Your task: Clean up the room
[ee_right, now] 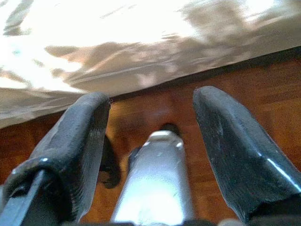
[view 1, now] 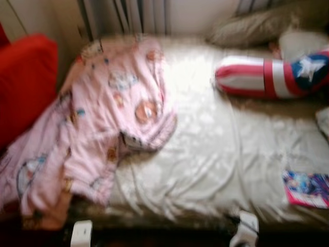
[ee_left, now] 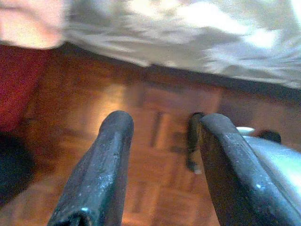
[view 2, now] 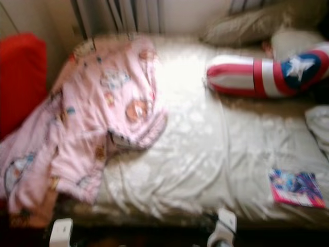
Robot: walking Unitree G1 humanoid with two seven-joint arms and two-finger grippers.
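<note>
You are looking down at a bed (view 1: 205, 170) with a rumpled cream sheet. A pink printed blanket (view 1: 103, 123) lies heaped over the bed's left side and spills off its near-left corner, beside a red cushion (view 1: 23, 82). A red, white and blue star cushion (view 1: 272, 77) rests at the bed's far right, before a beige pillow (view 1: 252, 25). A colourful book (view 1: 307, 189) lies near its right front edge. Your left gripper (ee_left: 157, 160) and right gripper (ee_right: 150, 141) both hang with fingers spread apart, empty, over the wooden floor (ee_left: 141, 117) by the bed's edge.
</note>
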